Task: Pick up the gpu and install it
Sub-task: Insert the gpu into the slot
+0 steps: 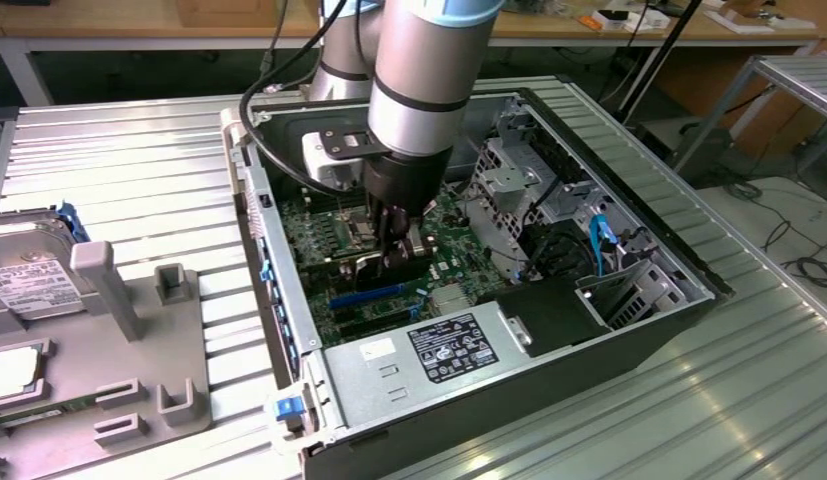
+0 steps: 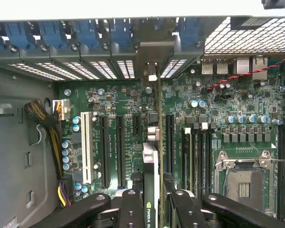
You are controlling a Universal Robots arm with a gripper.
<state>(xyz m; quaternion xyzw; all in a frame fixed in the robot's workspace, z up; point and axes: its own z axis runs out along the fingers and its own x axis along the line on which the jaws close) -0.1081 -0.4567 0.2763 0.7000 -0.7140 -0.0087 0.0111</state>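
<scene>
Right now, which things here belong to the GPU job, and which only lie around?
Job: gpu, held edge-on in the gripper, above the motherboard inside the open case.
Lying about: hard drive, grey holder.

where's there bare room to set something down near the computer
Bare ribbed tabletop lies between the case and the grey fixture, and again on the exterior view's right. Inside the case it is crowded around the gripper holding the gpu.

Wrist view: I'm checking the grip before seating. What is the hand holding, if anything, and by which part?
The hand holds the gpu edge-on, fingers clamped on its two faces at the upper edge, over the motherboard slots.
</scene>
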